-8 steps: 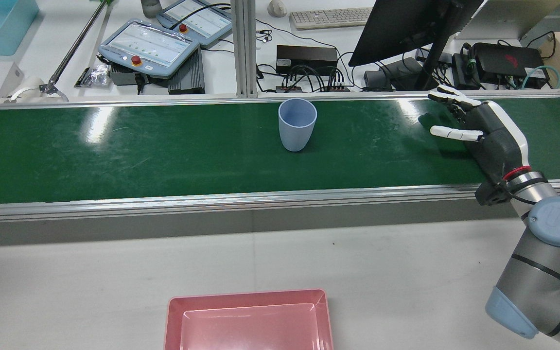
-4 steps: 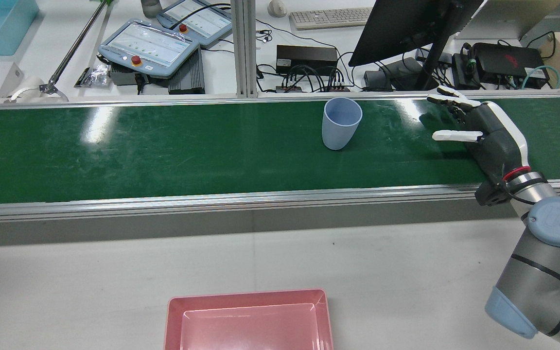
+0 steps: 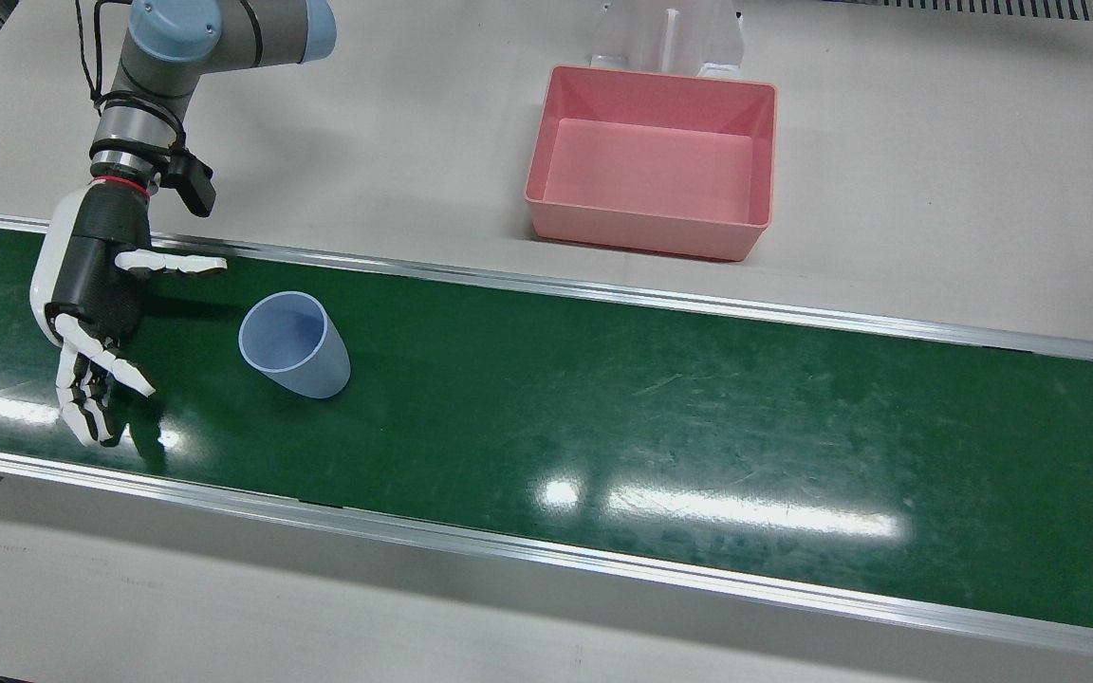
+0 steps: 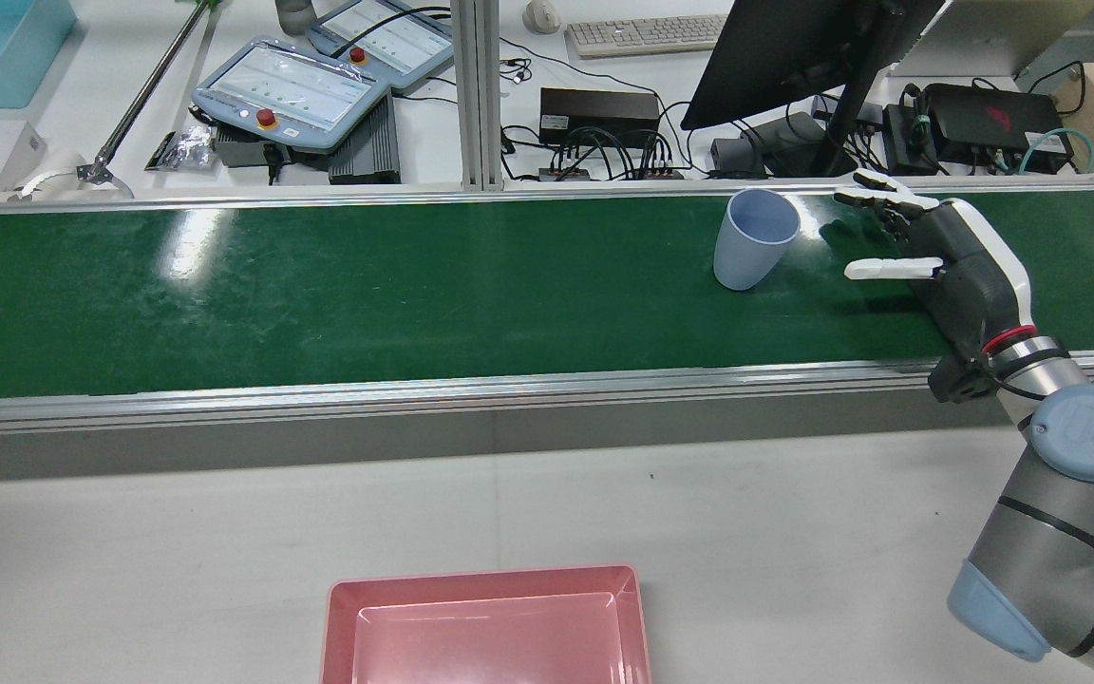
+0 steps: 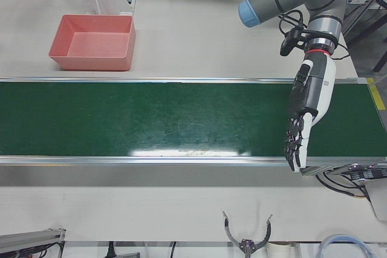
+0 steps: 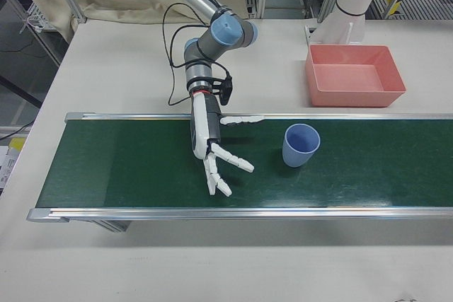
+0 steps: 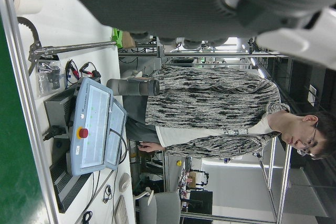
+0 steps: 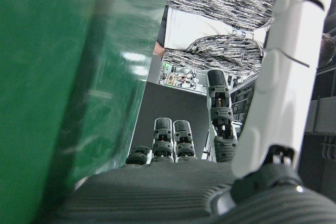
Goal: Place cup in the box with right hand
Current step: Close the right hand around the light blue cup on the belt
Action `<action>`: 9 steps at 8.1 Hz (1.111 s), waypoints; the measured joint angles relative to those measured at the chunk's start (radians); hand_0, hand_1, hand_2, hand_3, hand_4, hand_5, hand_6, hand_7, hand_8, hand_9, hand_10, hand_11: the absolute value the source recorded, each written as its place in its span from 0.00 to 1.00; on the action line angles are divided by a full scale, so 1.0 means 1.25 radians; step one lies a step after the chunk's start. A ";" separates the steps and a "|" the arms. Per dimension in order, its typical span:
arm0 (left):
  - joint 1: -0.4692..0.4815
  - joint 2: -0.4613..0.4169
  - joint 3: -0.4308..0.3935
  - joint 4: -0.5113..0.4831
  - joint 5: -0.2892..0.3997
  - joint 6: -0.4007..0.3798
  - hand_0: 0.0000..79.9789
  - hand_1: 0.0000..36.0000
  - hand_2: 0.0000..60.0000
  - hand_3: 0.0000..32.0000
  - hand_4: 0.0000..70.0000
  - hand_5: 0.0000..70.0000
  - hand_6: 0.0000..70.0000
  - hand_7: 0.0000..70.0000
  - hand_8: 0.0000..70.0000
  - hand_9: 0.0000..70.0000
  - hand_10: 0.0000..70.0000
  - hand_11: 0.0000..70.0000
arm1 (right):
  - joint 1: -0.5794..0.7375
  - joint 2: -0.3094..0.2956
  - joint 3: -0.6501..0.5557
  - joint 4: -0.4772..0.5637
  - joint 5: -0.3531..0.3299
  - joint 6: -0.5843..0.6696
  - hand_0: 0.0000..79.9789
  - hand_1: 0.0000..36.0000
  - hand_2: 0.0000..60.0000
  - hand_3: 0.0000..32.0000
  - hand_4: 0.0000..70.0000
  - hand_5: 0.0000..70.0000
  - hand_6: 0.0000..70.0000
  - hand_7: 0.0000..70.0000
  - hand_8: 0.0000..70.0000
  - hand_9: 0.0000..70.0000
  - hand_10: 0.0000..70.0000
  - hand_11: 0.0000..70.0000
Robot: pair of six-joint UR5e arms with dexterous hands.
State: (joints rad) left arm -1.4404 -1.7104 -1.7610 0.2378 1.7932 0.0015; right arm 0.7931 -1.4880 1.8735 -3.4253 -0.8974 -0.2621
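Front view: right hand [image 3: 96,304] w/ fingers spread, holding nothing, low over the green belt [image 3: 603,398]. Blue cup [image 3: 295,343] stands upright on the belt just beside the hand's palm side, not touching. Pink box [image 3: 651,228] sits on the tabletop [image 3: 935,190], well off to the cup's far side from the hand, across the belt rail.

Rear view: same right hand [image 4: 946,261] splayed, empty; cup [image 4: 754,237] near its fingertips, a clear gap between them. Box [image 4: 485,579] well apart from the hand, at the btm edge.

Left-front view: left hand [image 5: 305,116] stretched flat over the belt, fingers straight & apart, nothing held. No cup here.

Right-front view: right hand [image 6: 212,150] loose & spread, cup [image 6: 301,145] beside it, apart.

Left hand view: a person [image 7: 220,111] stands by a pendant [image 7: 92,127].
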 measured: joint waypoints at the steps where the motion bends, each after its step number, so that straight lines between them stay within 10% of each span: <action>1: 0.000 0.000 0.000 0.000 0.000 0.000 0.00 0.00 0.00 0.00 0.00 0.00 0.00 0.00 0.00 0.00 0.00 0.00 | 0.000 0.000 0.000 0.000 0.000 0.000 0.70 0.44 0.05 0.00 0.35 0.09 0.09 0.32 0.15 0.28 0.05 0.09; 5: 0.000 0.000 0.000 0.000 0.000 0.000 0.00 0.00 0.00 0.00 0.00 0.00 0.00 0.00 0.00 0.00 0.00 0.00 | 0.007 0.000 0.000 -0.002 0.001 -0.001 0.70 0.49 0.10 0.00 0.37 0.10 0.11 0.39 0.18 0.33 0.07 0.13; 6: 0.000 0.000 0.000 0.001 0.000 0.000 0.00 0.00 0.00 0.00 0.00 0.00 0.00 0.00 0.00 0.00 0.00 0.00 | 0.014 0.000 0.001 -0.006 0.003 -0.002 0.67 0.65 0.50 0.00 0.39 0.13 0.18 0.68 0.28 0.51 0.20 0.32; 7: 0.000 0.000 0.000 0.001 0.000 0.000 0.00 0.00 0.00 0.00 0.00 0.00 0.00 0.00 0.00 0.00 0.00 0.00 | 0.024 0.003 0.002 -0.028 0.006 -0.006 0.70 1.00 1.00 0.00 0.90 0.28 0.54 1.00 0.82 1.00 0.86 1.00; 9: 0.000 0.000 0.000 0.000 0.000 0.000 0.00 0.00 0.00 0.00 0.00 0.00 0.00 0.00 0.00 0.00 0.00 0.00 | 0.046 0.007 0.012 -0.098 0.009 -0.011 0.85 1.00 1.00 0.00 1.00 0.36 0.72 1.00 1.00 1.00 1.00 1.00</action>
State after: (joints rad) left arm -1.4404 -1.7104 -1.7610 0.2381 1.7932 0.0016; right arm 0.8507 -1.4789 1.8885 -3.5478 -0.8867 -0.2757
